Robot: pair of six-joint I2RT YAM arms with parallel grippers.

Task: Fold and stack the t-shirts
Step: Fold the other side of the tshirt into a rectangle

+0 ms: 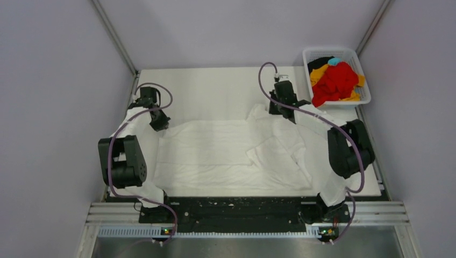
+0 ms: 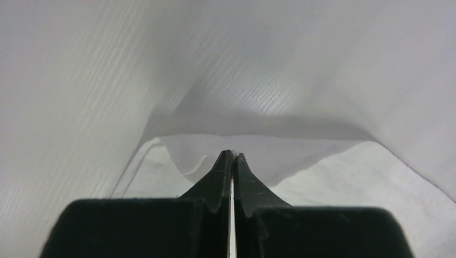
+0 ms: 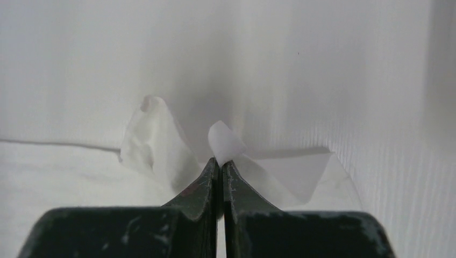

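A large white t-shirt (image 1: pixel 215 153) lies spread across the table, its right part rumpled and folded over. My left gripper (image 1: pixel 159 121) is shut on the shirt's far left edge (image 2: pixel 183 156); cloth shows pinched between the tips in the left wrist view (image 2: pixel 232 154). My right gripper (image 1: pixel 280 110) is shut on the shirt's far right part; a tuft of white cloth (image 3: pixel 225 144) sticks out above its tips (image 3: pixel 219 161). Red (image 1: pixel 336 81), yellow-orange (image 1: pixel 318 72), black (image 1: pixel 320 62) and light blue (image 1: pixel 334 61) t-shirts lie piled in the basket.
A white plastic mesh basket (image 1: pixel 308 52) stands at the table's far right corner. Grey walls enclose the table on the left, right and back. The arms' bases and a black rail (image 1: pixel 236 212) run along the near edge.
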